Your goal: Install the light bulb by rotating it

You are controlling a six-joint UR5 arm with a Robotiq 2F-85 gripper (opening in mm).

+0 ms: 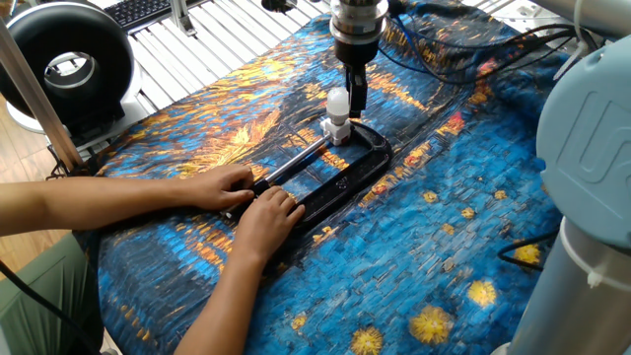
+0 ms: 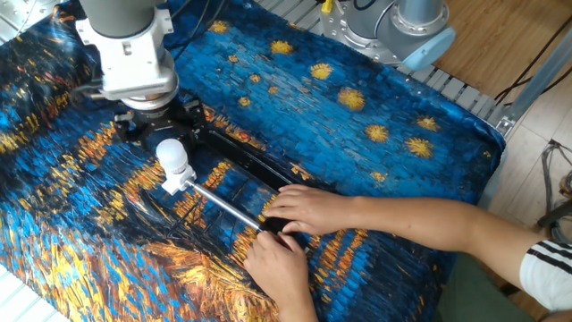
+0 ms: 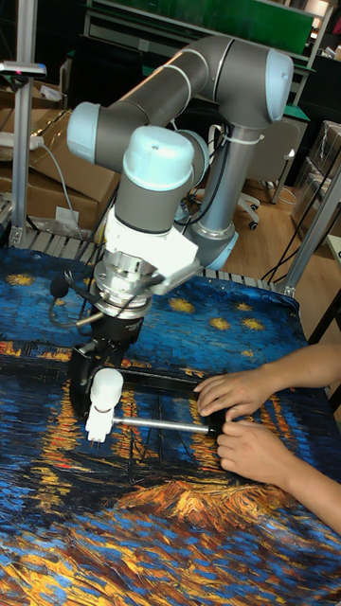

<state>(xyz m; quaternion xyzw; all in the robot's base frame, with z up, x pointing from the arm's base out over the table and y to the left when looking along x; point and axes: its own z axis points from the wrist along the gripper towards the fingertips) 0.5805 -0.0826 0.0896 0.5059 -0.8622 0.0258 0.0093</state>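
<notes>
The arm's gripper [image 2: 154, 136] hangs just behind and above the light bulb [image 2: 171, 155]; I cannot tell how its jaws stand. The black C-clamp [image 1: 340, 177] lies mid-cloth, pinned by a person's two hands [image 1: 251, 202]. The bulb, a small matte white globe, stands upright on the small white socket block [image 2: 175, 182] at the clamp's far end.

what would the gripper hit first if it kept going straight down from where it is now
Probably the black C-clamp frame on the painted cloth. The gripper sits just behind the small matte white globe bulb, apparently off it, though depth is unclear.
</notes>
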